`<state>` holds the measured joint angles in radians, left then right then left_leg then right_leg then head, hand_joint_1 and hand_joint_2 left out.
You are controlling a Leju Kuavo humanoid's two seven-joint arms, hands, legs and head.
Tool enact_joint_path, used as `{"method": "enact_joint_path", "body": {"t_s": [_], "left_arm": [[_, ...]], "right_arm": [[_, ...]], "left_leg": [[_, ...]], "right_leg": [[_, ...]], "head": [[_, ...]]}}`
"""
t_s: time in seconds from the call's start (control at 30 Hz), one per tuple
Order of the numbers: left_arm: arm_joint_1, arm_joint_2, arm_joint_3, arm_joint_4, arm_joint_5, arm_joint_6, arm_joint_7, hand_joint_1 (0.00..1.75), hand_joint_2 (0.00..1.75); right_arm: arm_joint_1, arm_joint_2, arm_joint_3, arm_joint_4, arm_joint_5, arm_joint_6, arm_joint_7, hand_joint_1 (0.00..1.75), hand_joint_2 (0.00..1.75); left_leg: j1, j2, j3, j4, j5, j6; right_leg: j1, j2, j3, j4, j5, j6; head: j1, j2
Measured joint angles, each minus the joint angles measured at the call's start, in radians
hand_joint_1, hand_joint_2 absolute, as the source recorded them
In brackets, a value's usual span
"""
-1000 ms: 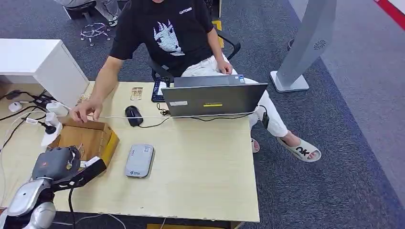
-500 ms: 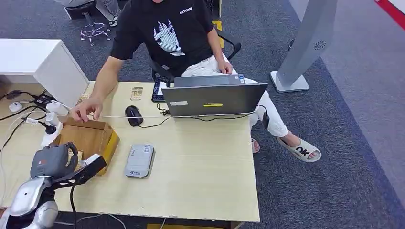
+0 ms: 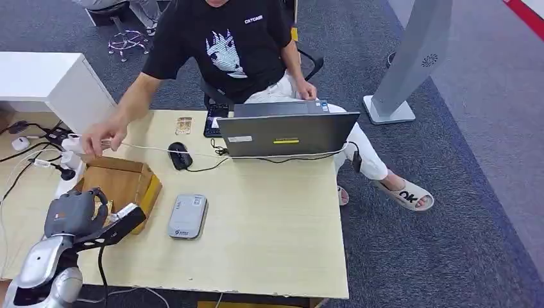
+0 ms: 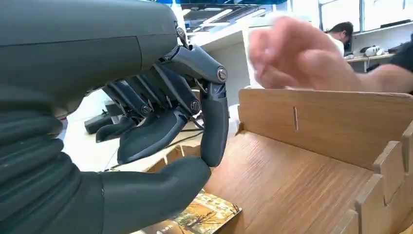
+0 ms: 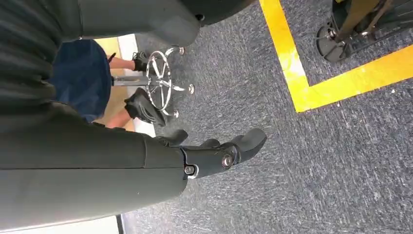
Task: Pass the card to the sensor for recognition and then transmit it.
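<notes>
- Worktop [image 3: 269, 224]: pale wood, centre of frame.
- Wooden box [image 3: 122, 183]: left of frame; the card [image 4: 204, 217] lies inside it.
- Sensor [image 3: 187, 216]: lower centre.
- Left robot hand [image 4: 160, 131]: fingers curled above the card, holding nothing; a shallow pinch could slip.
- Right robot hand [image 5: 214, 156]: hanging, holding nothing.

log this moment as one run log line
left robot hand: empty over box | card: in box, not gripped | reader: on desk | right robot hand: hanging, open
</notes>
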<state>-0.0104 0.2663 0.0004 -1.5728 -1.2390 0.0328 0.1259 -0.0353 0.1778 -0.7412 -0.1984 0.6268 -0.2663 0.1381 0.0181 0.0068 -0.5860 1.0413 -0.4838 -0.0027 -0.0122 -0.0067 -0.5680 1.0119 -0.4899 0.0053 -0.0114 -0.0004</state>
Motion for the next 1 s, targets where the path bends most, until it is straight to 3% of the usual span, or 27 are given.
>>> {"method": "enact_joint_path", "body": {"t_s": [0.03,0.07,0.1,0.13,0.17,0.2,0.23,1.0], "left_arm": [[0.000,0.000,0.000,0.000,0.000,0.000,0.000,1.75,1.75],[-0.001,0.000,0.000,0.000,0.000,0.000,0.000,1.20,1.75],[-0.001,0.000,0.000,0.000,0.000,0.000,0.000,1.52,1.75],[-0.001,0.000,0.000,0.000,0.001,0.000,0.000,1.57,1.75],[-0.001,-0.001,0.000,0.000,0.004,0.000,0.000,1.08,1.75],[-0.002,-0.002,0.000,0.000,0.006,0.000,0.000,0.10,1.75],[-0.003,-0.003,0.000,0.000,0.008,0.000,0.000,0.00,1.75],[0.004,-0.010,0.000,-0.026,-0.009,0.016,0.017,0.00,1.75]], "right_arm": [[0.000,0.000,0.000,0.000,0.000,0.000,0.000,0.00,1.75],[0.000,0.000,0.000,0.000,0.000,0.000,0.000,0.00,1.75],[0.000,0.000,0.000,0.000,0.000,0.000,0.000,0.00,1.75],[0.000,0.000,0.000,0.000,0.001,0.001,0.000,0.00,1.75],[0.000,0.000,0.000,0.000,0.002,0.002,0.000,0.00,1.75],[0.000,0.000,0.000,0.000,0.002,0.002,0.000,0.00,1.75],[0.000,0.000,0.000,0.000,0.002,0.002,0.000,0.00,1.75],[0.000,0.001,-0.008,0.000,0.000,0.002,0.004,0.00,1.75]], "left_leg": [[0.000,0.000,0.000,0.000,0.000,0.000],[0.000,0.000,0.000,0.000,0.000,0.000],[0.000,0.000,0.000,0.000,0.000,0.000],[0.000,0.000,0.000,0.000,0.000,0.000],[0.000,0.000,0.000,0.000,0.000,0.000],[0.000,0.000,0.000,0.000,0.000,0.000],[0.000,0.000,0.000,0.000,0.000,0.000],[0.000,0.000,0.000,0.000,0.000,0.000]], "right_leg": [[0.000,0.000,0.000,0.000,0.000,0.000],[0.000,0.000,0.000,0.000,0.000,0.000],[0.000,0.000,0.000,0.000,0.000,0.000],[0.000,0.000,0.000,0.000,0.000,0.000],[0.000,0.000,0.000,0.000,0.000,0.000],[0.000,0.000,0.000,0.000,0.000,0.000],[0.000,0.000,0.000,0.000,0.000,0.000],[0.000,0.000,0.000,0.000,0.000,0.000]], "head": [[0.000,0.000],[0.000,0.000],[0.000,0.000],[0.000,0.000],[0.000,0.000],[0.000,0.000],[0.000,0.000],[0.000,0.000]]}}
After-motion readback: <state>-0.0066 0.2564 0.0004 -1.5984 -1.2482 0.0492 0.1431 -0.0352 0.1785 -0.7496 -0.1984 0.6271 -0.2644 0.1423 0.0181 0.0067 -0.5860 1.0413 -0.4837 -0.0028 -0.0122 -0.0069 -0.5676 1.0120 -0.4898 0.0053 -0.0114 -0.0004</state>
